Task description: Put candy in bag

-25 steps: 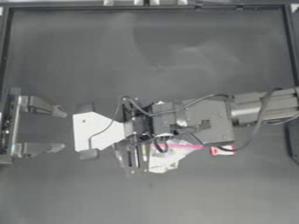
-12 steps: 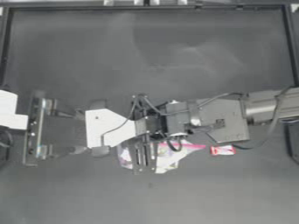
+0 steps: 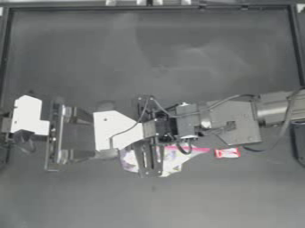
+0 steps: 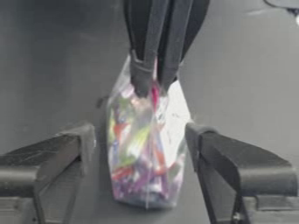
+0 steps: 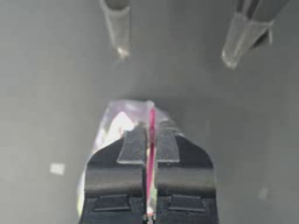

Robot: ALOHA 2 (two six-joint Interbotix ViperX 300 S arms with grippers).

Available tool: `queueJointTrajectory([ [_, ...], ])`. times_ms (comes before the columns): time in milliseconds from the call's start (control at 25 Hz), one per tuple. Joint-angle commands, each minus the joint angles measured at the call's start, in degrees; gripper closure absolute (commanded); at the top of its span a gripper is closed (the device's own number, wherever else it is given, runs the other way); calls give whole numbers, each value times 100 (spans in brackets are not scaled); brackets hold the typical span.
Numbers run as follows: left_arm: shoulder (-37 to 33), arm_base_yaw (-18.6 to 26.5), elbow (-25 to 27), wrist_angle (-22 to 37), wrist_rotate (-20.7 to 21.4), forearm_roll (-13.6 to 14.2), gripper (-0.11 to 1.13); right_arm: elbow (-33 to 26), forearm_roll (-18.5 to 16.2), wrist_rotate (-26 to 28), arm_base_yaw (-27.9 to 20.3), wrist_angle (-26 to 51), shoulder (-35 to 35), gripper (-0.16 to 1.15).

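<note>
Clear plastic, with multicoloured sweets showing through it, makes up the bag (image 3: 156, 159), which is seen just below the centre of the top view. Its pink-red seal strip is pinched between the closed jaws of the right gripper (image 5: 150, 148); in the right wrist view the strip appears as a thin pink line running straight up between the two dark jaws. In the left wrist view the bag (image 4: 144, 151) is seen resting on the table in that grip, its long axis vertical, the seal end uppermost and the sweet-filled body pointing downward.

Short of the bag's left end, the spread jaws of the left gripper (image 4: 140, 153) are placed, with a gap visible between each jaw and the plastic. In the top view the left gripper (image 3: 142, 161) is reached in from the left of the frame towards the right gripper (image 3: 156, 153) and the bag.

On the dark table (image 3: 149, 58), the candy (image 3: 226, 153) is found to the right of the bag, below the right arm. It lies flat, its long axis running left to right, red at both ends with a white middle, apart from the bag.
</note>
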Motion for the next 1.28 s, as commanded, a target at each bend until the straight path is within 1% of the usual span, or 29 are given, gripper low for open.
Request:
queueJointTrajectory([
  [40, 211, -53, -237, -158, 0, -18, 11, -26, -9, 0, 9, -79, -255, 94],
  [240, 545, -114, -422, -167, 0, -18, 13, -18, -18, 0, 9, -123, -264, 94],
  [440, 729, -141, -527, -255, 0, -18, 13, 0, -26, 9, 9, -132, -264, 94],
  [1120, 888, -141, -606, -483, 0, -18, 14, 62, -26, -9, 9, -237, -264, 94],
  [1200, 923, -141, -606, -527, 0, -18, 16, 62, -26, -9, 9, -237, -264, 94],
  [1280, 958, -141, -606, -554, 0, -26, 21, 62, -26, -18, 9, -237, -264, 94],
])
